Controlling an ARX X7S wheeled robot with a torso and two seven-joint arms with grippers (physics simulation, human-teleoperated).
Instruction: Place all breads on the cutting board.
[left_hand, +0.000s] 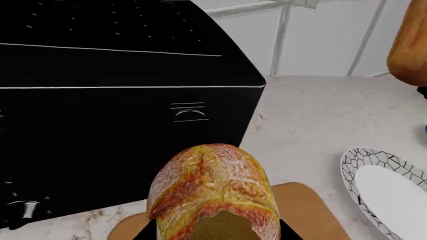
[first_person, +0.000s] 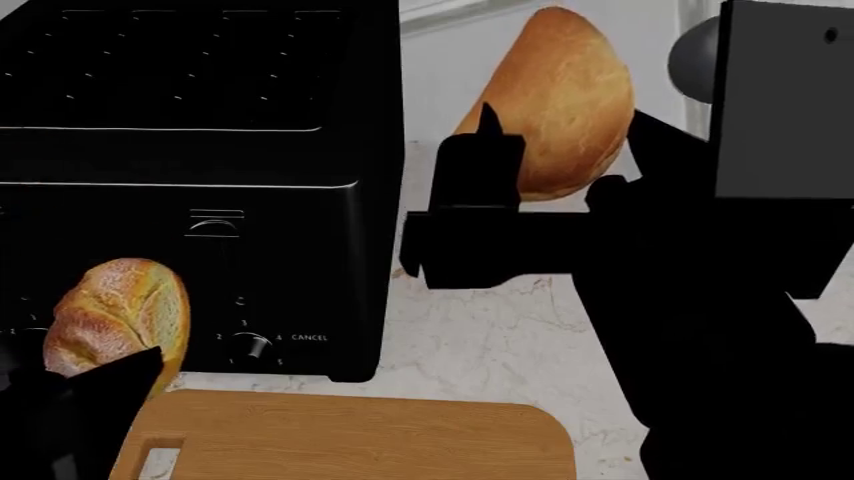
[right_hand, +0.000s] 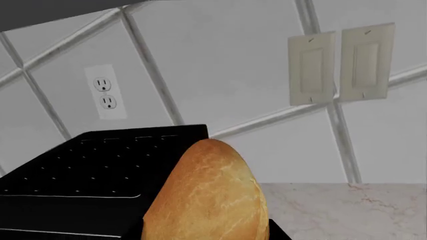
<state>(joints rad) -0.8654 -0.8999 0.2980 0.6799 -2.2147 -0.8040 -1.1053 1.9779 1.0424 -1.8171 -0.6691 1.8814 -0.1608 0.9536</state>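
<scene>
Each of my grippers holds one bread. My left gripper (first_person: 83, 385) is shut on a mottled golden loaf (first_person: 115, 314), held just above the handle end of the wooden cutting board (first_person: 360, 438). In the left wrist view this loaf (left_hand: 212, 187) fills the space between the black fingers (left_hand: 143, 232), with the board (left_hand: 308, 206) beneath. High in the air, my right gripper (first_person: 567, 160) is shut on a smoother golden loaf (first_person: 571, 95), up by the wall and right of the toaster. The same loaf (right_hand: 208, 197) fills the right wrist view.
A large black toaster (first_person: 187, 180) stands directly behind the board. A white plate with a black cracked-pattern rim (left_hand: 363, 160) lies on the marble counter beside the board. The tiled wall behind carries an outlet (right_hand: 105, 93) and switch plates (right_hand: 339, 66).
</scene>
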